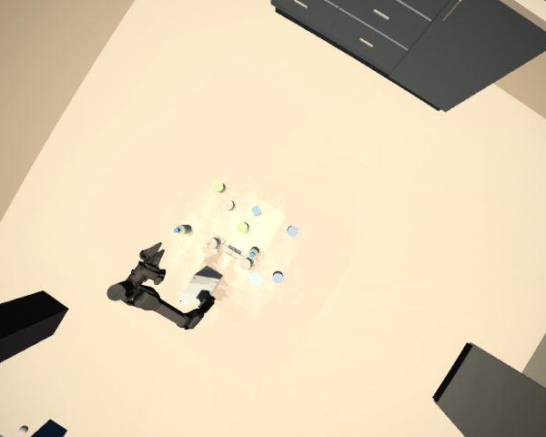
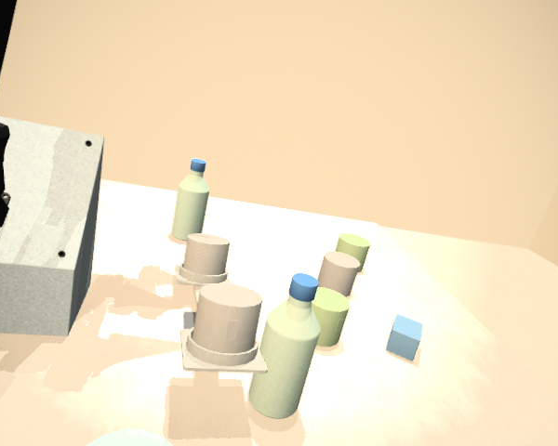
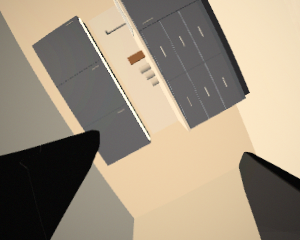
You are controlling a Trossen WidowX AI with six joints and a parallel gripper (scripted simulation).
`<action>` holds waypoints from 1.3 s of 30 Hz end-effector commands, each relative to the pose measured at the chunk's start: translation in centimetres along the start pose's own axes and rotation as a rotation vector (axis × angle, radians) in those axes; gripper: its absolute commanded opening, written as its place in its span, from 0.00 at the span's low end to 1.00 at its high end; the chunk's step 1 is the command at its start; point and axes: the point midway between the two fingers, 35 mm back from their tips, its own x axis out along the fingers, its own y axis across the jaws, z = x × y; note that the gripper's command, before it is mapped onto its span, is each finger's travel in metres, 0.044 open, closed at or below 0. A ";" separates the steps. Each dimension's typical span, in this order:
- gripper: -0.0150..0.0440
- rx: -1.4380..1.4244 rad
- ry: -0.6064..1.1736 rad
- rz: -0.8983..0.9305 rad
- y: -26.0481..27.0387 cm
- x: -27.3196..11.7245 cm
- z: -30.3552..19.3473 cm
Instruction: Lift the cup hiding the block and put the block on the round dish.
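Two identical beige cups stand on the balance (image 1: 234, 249) (image 2: 224, 366): the near cup (image 1: 247, 264) (image 2: 228, 319) and the far cup (image 1: 212, 243) (image 2: 205, 255). The near pan is raised over its shadow; the far pan's height is hard to tell. No block shows under either cup. The pale round dish (image 1: 255, 278) (image 2: 128, 439) lies close to the near cup's end, with nothing seen on it. My gripper (image 1: 161, 248) (image 3: 170, 148) is open and empty, well off to the far cup's side and away from both cups.
A green bottle (image 1: 253, 252) (image 2: 283, 364) stands close beside the near cup; another bottle (image 1: 183, 229) (image 2: 190, 208) stands beyond the far cup. Green cylinders (image 1: 242, 228) (image 1: 218, 187), a beige cylinder (image 1: 228, 205), a blue block (image 1: 256, 210) (image 2: 404, 336) and bluish cylinders (image 1: 292, 230) (image 1: 278, 277) stand around.
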 end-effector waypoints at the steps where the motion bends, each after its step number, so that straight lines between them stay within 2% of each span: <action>1: 0.98 -0.006 0.000 -0.001 0.0 0.0 0.1; 2: 1.00 -0.022 0.002 -0.003 0.0 0.1 0.2; 18: 1.00 -0.559 0.046 -0.100 -2.0 1.1 6.8; 39: 1.00 -1.252 0.146 -0.270 -6.7 1.0 18.3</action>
